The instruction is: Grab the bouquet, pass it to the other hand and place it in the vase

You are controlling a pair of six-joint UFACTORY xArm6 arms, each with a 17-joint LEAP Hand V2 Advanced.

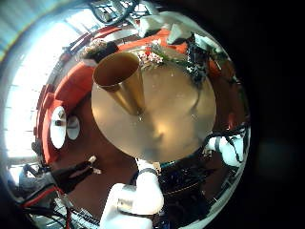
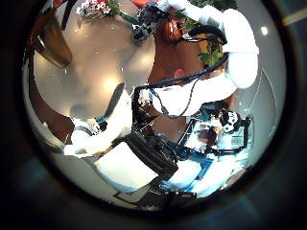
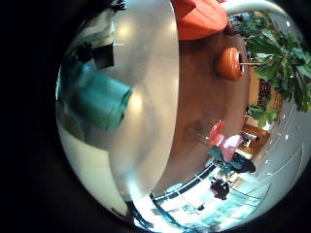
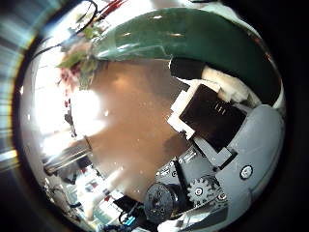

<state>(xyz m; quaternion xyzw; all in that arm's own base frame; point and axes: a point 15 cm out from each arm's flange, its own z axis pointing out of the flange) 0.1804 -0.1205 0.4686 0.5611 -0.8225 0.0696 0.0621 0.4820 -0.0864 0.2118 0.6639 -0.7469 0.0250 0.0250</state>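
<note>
White and black fingers of my left hand [image 2: 104,134] reach out from the palm nearly straight and relaxed in its thumb side view. They hold nothing, so I read that hand as released. It hangs above the round, glossy worktop [image 1: 176,119].

I count one vase [image 1: 121,81], one bouquet [image 1: 152,54] and two hands. The vase is a cone with a wide mouth. It stands upright on the worktop, close under my left palm, and nothing is in it. Nothing touches it.

The bouquet is just beyond the vase, close to it but apart from my left hand. My right hand [image 1: 197,57] is right there beside it. From the left palm views the bunch is small, and I cannot tell whether it lies on the surface or is lifted off it.

The right thumb side view puts the bouquet very near that palm. Its wrapped stem end sweeps across much of the view, and the flower heads [image 4: 82,53] show past it, out over the worktop. The fingers [image 4: 208,111] of my right hand sit just beside the wrap. I cannot tell whether they are clenched round it or only resting against it, so the state of the right hand stays undecided.
</note>
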